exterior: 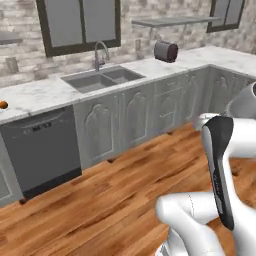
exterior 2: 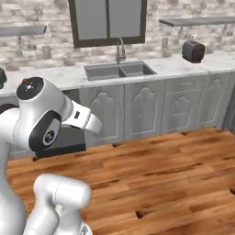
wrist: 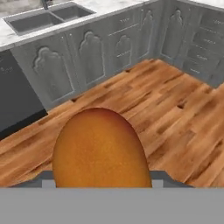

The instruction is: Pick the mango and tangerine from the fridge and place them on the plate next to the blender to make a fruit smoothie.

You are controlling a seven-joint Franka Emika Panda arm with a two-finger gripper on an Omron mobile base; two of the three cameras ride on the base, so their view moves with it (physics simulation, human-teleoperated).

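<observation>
The hand [wrist: 103,186] is clamped on the orange-yellow mango [wrist: 101,148], which sits right against it above the wooden floor [wrist: 175,105].

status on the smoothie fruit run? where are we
Done: one orange-yellow fruit, likely the mango, is out of the fridge and held in the jaws. In hand: it hangs over the wood floor, facing the sink cabinets. Left: set it on the plate. A small orange thing sits at the counter's left edge, possibly the tangerine; cannot confirm.
</observation>
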